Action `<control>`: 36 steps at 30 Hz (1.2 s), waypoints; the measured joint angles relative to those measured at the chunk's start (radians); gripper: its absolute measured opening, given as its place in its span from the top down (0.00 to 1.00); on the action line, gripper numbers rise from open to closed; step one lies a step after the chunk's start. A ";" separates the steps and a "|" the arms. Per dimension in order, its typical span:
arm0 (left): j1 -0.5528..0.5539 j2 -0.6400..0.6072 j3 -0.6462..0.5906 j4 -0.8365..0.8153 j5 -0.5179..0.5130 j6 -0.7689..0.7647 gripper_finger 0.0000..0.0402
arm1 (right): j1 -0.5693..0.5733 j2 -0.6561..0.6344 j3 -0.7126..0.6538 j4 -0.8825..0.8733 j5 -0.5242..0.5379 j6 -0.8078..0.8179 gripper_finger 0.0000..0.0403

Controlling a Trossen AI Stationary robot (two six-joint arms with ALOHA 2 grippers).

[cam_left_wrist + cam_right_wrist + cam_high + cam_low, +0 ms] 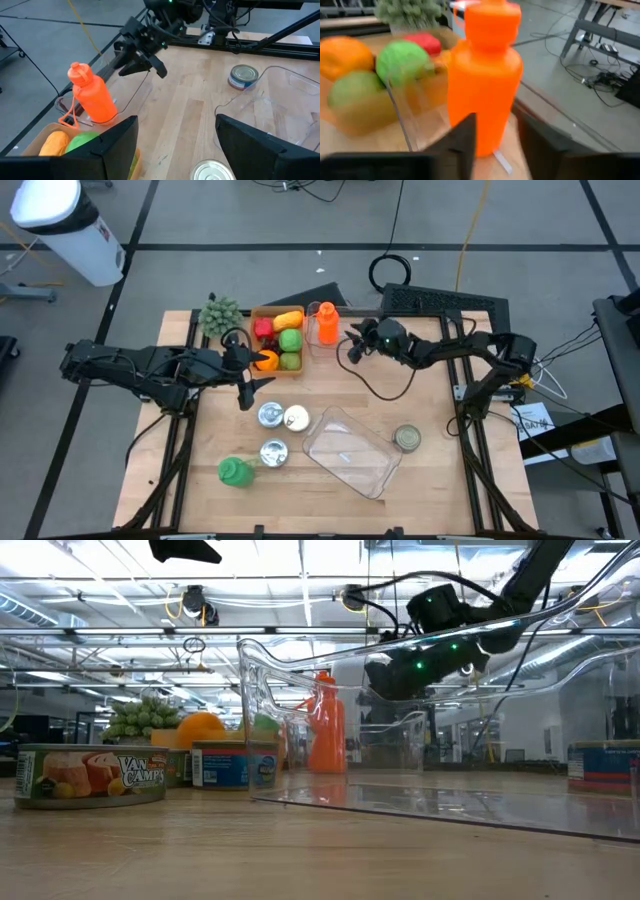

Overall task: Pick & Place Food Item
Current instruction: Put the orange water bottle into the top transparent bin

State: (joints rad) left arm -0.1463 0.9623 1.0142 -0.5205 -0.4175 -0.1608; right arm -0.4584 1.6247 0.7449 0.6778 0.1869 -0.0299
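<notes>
Over the table's far edge in the high view, your right gripper (352, 345) sits just beside the orange bottle (326, 323), which stands upright next to the fruit box (277, 340). The bottle lies toward the box side of that claw; the right arm looks the nearer one. The left gripper (248, 372) hangs by the box's near edge, close to an orange fruit (266, 360); nothing visibly held. The clear tray (350, 450) lies near the front, well apart.

Low view: bottle (326, 725) upright behind the tray wall, long axis vertical; a dark gripper body hangs beside and above it.

Left wrist view: left fingers (112, 145) stand apart, empty gap. Right gripper (142, 60) is near the bottle (92, 97), not around it.

Right wrist view: bottle (482, 75) dead ahead, very close, upright. Right fingers (462, 137) show a gap, bottle body beyond it; can't tell whether they touch. Grip not confirmed. Judgement: advance straight, close on the body.
</notes>
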 joint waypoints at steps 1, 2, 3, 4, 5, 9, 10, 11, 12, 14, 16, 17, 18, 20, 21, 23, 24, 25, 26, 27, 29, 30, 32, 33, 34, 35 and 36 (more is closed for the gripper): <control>0.000 0.000 0.000 0.000 0.000 0.000 0.30 | 0.000 0.009 -0.002 0.017 0.000 -0.002 0.81; 0.000 0.000 0.000 0.000 0.000 0.000 0.29 | -0.001 0.021 0.000 0.039 0.000 -0.010 0.90; 0.000 0.000 0.000 0.000 0.001 0.000 0.29 | 0.000 0.030 0.001 0.057 -0.002 -0.020 0.95; 0.000 0.000 0.000 0.000 0.000 0.000 0.28 | 0.000 0.040 0.001 0.078 -0.004 -0.025 0.97; 0.000 0.000 0.000 0.000 0.000 0.000 0.28 | 0.000 0.051 0.001 0.104 -0.004 -0.025 0.96; 0.000 0.000 0.000 0.000 0.000 0.000 0.27 | -0.005 0.093 0.021 0.134 -0.008 -0.016 0.97; 0.000 0.000 0.000 0.000 0.000 0.000 0.27 | -0.007 0.103 0.028 0.134 -0.015 -0.016 0.98; 0.000 0.000 0.000 0.000 0.000 -0.001 0.27 | -0.012 0.113 0.035 0.134 -0.031 -0.016 0.99; 0.000 0.000 0.000 0.000 0.000 -0.005 0.28 | -0.013 0.125 0.045 0.134 -0.043 -0.015 0.99; 0.000 0.000 0.000 0.000 0.000 -0.018 0.29 | -0.016 0.146 0.065 0.132 -0.057 -0.008 0.99; 0.000 0.000 0.000 0.000 0.000 -0.041 0.30 | -0.018 0.157 0.082 0.133 -0.058 -0.009 1.00; 0.000 0.000 0.000 0.000 0.000 -0.051 0.30 | -0.018 0.165 0.095 0.136 -0.059 -0.009 1.00; 0.000 0.000 0.000 -0.001 0.000 -0.056 0.31 | -0.019 0.171 0.103 0.137 -0.059 -0.009 1.00; 0.000 0.000 0.000 -0.001 0.000 -0.058 0.32 | -0.025 0.179 0.117 0.131 -0.061 -0.010 1.00; 0.000 0.000 0.000 -0.001 0.000 -0.058 0.32 | -0.027 0.185 0.127 0.132 -0.060 -0.010 1.00; 0.000 0.000 0.000 -0.001 0.000 -0.058 0.31 | -0.031 0.200 0.142 0.137 -0.060 -0.013 1.00; 0.000 0.000 0.000 -0.001 0.000 -0.058 0.31 | -0.033 0.205 0.146 0.134 -0.061 -0.013 1.00; 0.000 0.000 0.000 -0.001 0.000 -0.058 0.31 | -0.034 0.208 0.146 0.132 -0.061 -0.014 1.00; 0.000 0.000 0.000 -0.001 0.000 -0.057 0.30 | -0.035 0.209 0.146 0.130 -0.061 -0.016 1.00; 0.000 0.000 0.000 -0.003 0.000 -0.057 0.30 | -0.036 0.209 0.146 0.129 -0.061 -0.016 1.00; 0.000 0.000 0.000 -0.014 0.000 -0.060 0.29 | -0.036 0.206 0.148 0.132 -0.060 -0.017 0.99; 0.000 0.000 0.000 -0.024 0.002 -0.074 0.28 | -0.036 0.202 0.148 0.127 -0.059 -0.021 0.99; 0.000 0.000 0.000 -0.045 0.029 -0.102 0.28 | -0.032 0.174 0.148 0.091 -0.058 -0.023 0.98; 0.000 0.000 0.000 -0.058 0.051 -0.114 0.27 | -0.028 0.154 0.148 0.074 -0.058 -0.024 0.97; 0.000 0.000 0.000 -0.074 0.086 -0.130 0.27 | -0.022 0.136 0.148 0.061 -0.057 -0.034 0.96; -0.003 0.000 0.000 -0.088 0.133 -0.144 0.28 | -0.016 0.115 0.149 0.037 -0.057 -0.048 0.95; -0.014 0.000 0.000 -0.098 0.185 -0.149 0.28 | -0.009 0.091 0.149 -0.001 -0.057 -0.066 0.93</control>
State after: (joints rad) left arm -0.1605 0.9623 1.0138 -0.6188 -0.2330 -0.3100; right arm -0.4676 1.7155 0.8934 0.6764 0.1295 -0.0957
